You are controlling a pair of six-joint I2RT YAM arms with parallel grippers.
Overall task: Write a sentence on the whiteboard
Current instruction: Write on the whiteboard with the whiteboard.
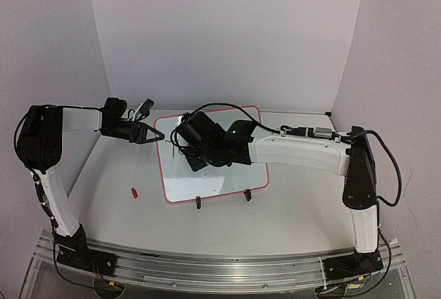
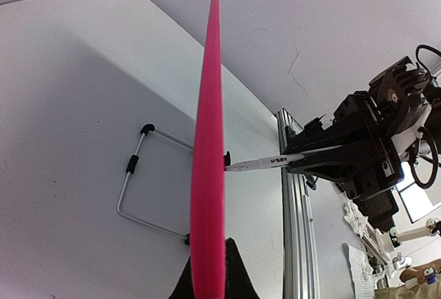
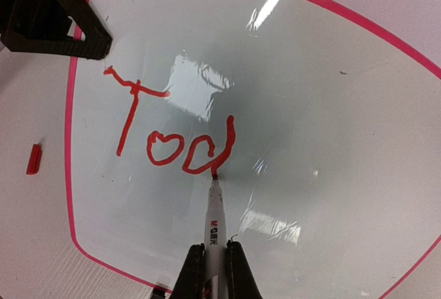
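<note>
A: Since the red strokes are what matters here, what does the whiteboard (image 3: 331, 140) read?

B: 3 letters in red, "Tod" (image 3: 172, 133): a capital T, then a small o and d, toward the board's left side in the right wrist view.

A: And the pen?

B: The right gripper (image 3: 215, 261) is clenched on a white marker (image 3: 216, 223). Its red tip touches the board at the foot of the d. The barrel carries black and red print, too small to read for sure.

A: The other arm?

B: The left gripper (image 1: 160, 136) is clamped on the board's pink-red frame, on the far part of its left edge. The left wrist view shows that frame edge-on between the fingers.

A: Where does the board sit?

B: In the middle of the table (image 1: 296, 202), between the 2 arms, with 2 black feet (image 1: 198, 202) at its near edge. A small red cap (image 1: 135, 192) lies on the table left of it, apart from the frame.
</note>
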